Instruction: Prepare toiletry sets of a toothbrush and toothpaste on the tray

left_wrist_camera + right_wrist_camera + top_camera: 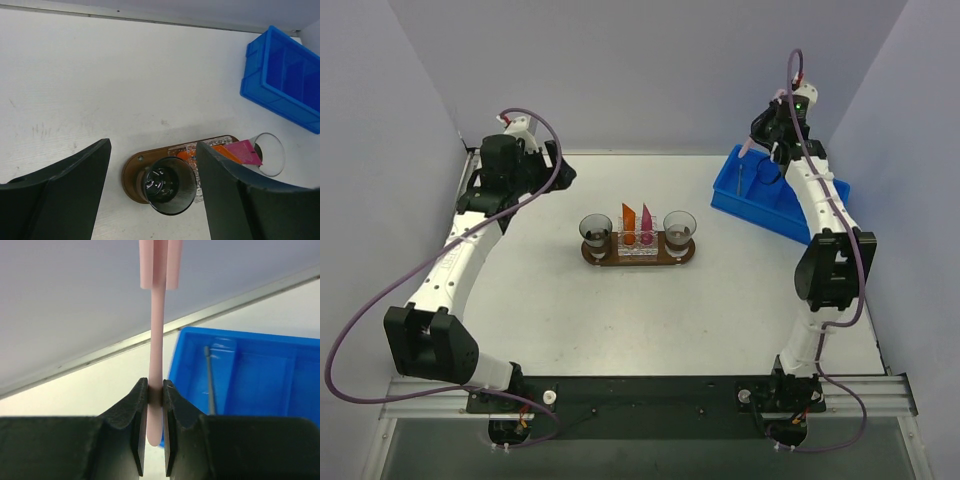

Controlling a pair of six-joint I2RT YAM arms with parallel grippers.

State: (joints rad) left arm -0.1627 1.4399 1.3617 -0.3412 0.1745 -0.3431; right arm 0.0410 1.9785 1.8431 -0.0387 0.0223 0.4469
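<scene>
The dark-brown tray [595, 258] lies mid-table with an orange toothpaste tube [629, 222] and a magenta one [646, 224] upright in a clear holder between two cups. My right gripper [155, 395] is shut on the lower handle of a pale-pink toothbrush [155, 340], head pointing away, held above the blue bin's left end [747, 148]. My left gripper [152, 147] stands open above and behind the tray [132, 172], nothing between its fingers. Both tubes, orange [220, 150] and magenta [245, 152], show past its right finger.
A dark cup [169, 185] sits on the tray's left end and a clear cup [272, 155] on its right end. The blue bin [765, 195] stands at the back right with a thin grey stick [210, 380] inside. Walls close in behind and on both sides.
</scene>
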